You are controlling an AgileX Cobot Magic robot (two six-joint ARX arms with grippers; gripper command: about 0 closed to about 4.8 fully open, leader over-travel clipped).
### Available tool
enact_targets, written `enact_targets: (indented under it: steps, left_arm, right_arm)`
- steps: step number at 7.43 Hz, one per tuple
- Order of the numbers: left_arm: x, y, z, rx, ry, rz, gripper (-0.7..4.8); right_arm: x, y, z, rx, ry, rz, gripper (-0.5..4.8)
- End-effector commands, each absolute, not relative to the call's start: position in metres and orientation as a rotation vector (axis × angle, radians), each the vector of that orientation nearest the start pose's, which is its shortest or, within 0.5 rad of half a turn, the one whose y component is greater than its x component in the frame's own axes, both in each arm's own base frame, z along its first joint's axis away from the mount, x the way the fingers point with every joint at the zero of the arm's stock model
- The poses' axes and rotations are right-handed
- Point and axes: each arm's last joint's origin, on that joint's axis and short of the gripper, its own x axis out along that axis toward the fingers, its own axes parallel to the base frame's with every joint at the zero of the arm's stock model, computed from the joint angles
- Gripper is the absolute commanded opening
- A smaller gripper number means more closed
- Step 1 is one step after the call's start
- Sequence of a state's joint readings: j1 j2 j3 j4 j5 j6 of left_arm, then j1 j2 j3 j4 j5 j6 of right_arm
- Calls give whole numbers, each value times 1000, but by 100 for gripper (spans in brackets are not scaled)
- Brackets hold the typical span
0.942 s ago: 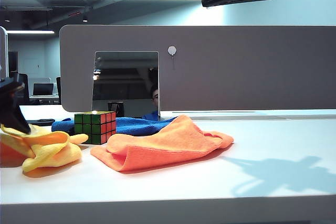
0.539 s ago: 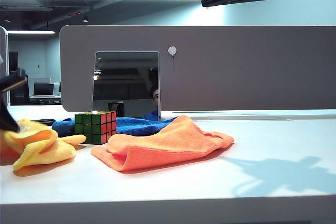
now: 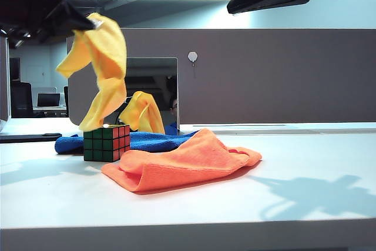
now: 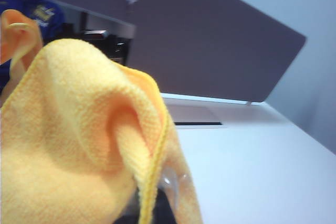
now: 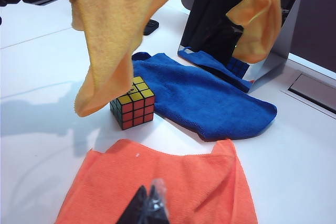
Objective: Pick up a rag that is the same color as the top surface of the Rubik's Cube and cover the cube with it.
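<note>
While the left gripper [image 3: 88, 23] hangs high with its fingers clamped on the rag [image 3: 103, 74], the cloth dangles below them, its lowest corner just above the Rubik's Cube [image 3: 106, 143] on the counter [image 3: 294, 204]. Folds hide those fingers in the left wrist view. The right gripper [image 5: 148, 205] hovers over the orange cloth [image 5: 173, 182], fingers together, tips in view.

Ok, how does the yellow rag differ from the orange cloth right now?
The yellow rag hangs in the air from the shut left hand, its low end just above the Rubik's Cube; the orange cloth lies rumpled on the table beside the cube, untouched. The rag matches the cube's yellow top; the orange cloth does not. Both are soft microfibre cloths, wider than the cube.
</note>
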State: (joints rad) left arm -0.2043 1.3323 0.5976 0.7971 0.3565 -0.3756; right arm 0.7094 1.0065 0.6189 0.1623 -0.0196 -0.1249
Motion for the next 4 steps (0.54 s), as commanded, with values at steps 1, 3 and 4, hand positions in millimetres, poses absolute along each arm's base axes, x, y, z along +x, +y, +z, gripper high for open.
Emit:
enact_targets:
  steps: [1, 3, 4]
  left_arm:
    - [257, -101, 254, -355, 38, -731, -5]
    - [258, -108, 262, -309, -1, -744, -5]
    - [262, -107, 257, -253, 6, -661, -5]
  right_arm:
    - [170, 145, 271, -189, 154, 730, -6]
    - [170, 145, 271, -190, 157, 730, -5]
    - [170, 144, 270, -193, 168, 730, -6]
